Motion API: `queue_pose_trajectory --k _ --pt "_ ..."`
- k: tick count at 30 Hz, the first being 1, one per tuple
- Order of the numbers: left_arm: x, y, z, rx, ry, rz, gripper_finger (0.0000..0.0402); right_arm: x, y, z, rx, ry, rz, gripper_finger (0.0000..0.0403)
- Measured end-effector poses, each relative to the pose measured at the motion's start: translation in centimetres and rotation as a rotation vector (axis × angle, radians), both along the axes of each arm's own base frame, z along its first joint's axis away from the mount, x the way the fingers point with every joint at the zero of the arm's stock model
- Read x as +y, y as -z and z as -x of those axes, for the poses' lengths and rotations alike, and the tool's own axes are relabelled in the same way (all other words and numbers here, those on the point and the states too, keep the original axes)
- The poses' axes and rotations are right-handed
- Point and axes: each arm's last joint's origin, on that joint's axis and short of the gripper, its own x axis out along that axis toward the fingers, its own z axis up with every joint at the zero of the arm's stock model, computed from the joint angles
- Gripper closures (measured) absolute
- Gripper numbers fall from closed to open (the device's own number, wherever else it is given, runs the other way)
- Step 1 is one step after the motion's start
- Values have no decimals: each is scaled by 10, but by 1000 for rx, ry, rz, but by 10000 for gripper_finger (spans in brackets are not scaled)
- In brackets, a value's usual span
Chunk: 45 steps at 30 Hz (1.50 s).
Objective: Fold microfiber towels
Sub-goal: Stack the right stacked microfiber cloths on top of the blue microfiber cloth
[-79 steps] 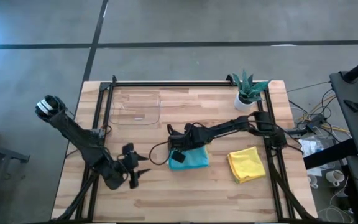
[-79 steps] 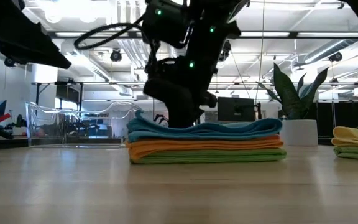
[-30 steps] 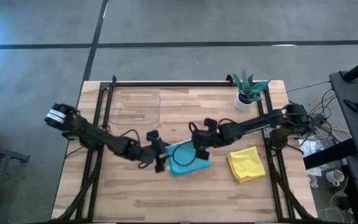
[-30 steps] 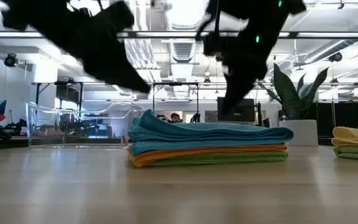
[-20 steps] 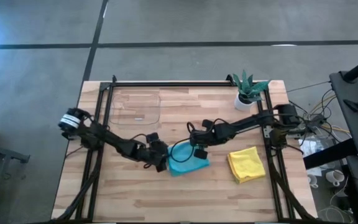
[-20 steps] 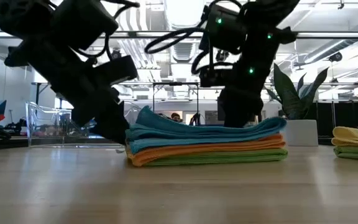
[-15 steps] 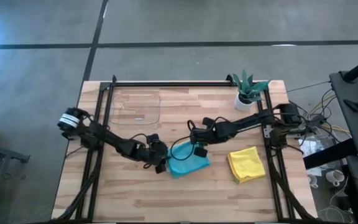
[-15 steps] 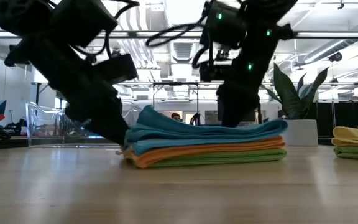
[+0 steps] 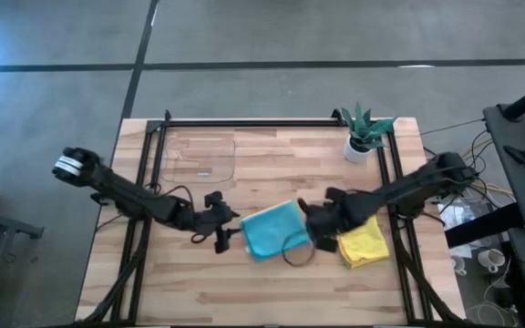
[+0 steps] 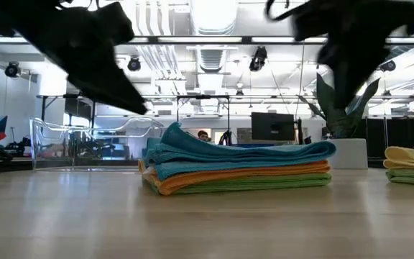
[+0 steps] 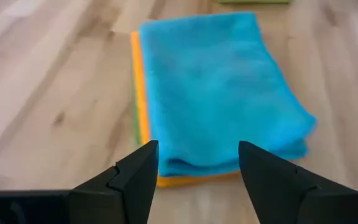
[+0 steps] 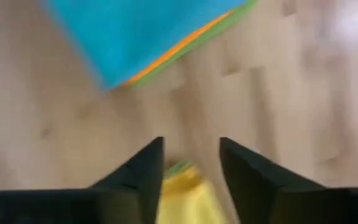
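A stack of folded microfiber towels (image 9: 273,230) lies mid-table: teal (image 10: 239,152) on top, orange (image 10: 243,173) in the middle, lime green (image 10: 257,183) at the bottom. To its right a folded yellow towel (image 9: 365,239) rests on another lime green one (image 10: 412,176). My left gripper (image 9: 225,235) hangs open just left of the stack, pointing at its left edge (image 11: 194,180). My right gripper (image 9: 321,237) hovers open between the stack and the yellow towel (image 12: 190,169), pointing down, with nothing between its fingers.
A clear plastic tray (image 9: 199,159) stands at the far left of the table. A small potted plant (image 9: 365,133) stands at the far right corner. Black frame rails run along the table's left and right sides. Bare wood lies along the near edge.
My right gripper has left the far part of the teal towel, risen and swung toward the table's right edge, ending beside the yellow towel. My left gripper has drawn back from the stack's left edge toward the table's left and risen. The stack stays folded.
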Motion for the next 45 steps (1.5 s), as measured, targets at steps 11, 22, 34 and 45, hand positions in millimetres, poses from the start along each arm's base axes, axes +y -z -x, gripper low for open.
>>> queue_pose_trajectory --k 11,22,34,45 --pt "-17 -1 11 -10 49 77 195 45 7 37 20 67 -31 92" --pt "-26 -5 2 -117 104 83 195 32 2 79 155 187 -14 53" --pt "-44 -27 -21 -281 150 107 195 -17 30 73 271 -162 -1 63" --pt "-53 -15 -41 -261 77 126 195 -54 66 71 297 -352 -188 63"
